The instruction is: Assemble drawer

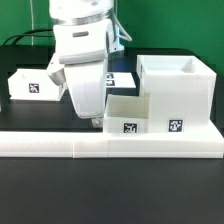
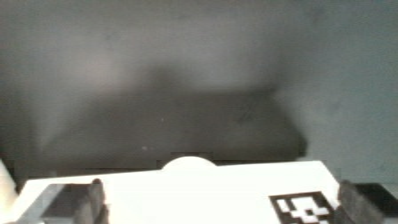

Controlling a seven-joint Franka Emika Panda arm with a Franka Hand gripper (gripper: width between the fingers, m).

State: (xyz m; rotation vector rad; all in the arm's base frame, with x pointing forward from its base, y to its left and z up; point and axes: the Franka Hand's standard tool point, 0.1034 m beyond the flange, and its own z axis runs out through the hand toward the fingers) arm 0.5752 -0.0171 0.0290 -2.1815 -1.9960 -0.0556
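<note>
A small white open-topped drawer [image 1: 125,113] with a square tag on its front stands in the middle, right against the tall white housing [image 1: 175,92]. My gripper [image 1: 95,121] hangs low at that drawer's end on the exterior view's left. In the wrist view, a flat white tagged face [image 2: 196,195] with a round knob [image 2: 187,162] at its edge lies between my fingers [image 2: 71,203]. The gripper [image 2: 217,206] is open, with a finger on each side of the face.
A second small white tagged box [image 1: 35,85] sits at the exterior view's left. A long white ledge [image 1: 110,146] runs along the front. The marker board [image 1: 122,78] lies behind the gripper. Black cables trail at the back.
</note>
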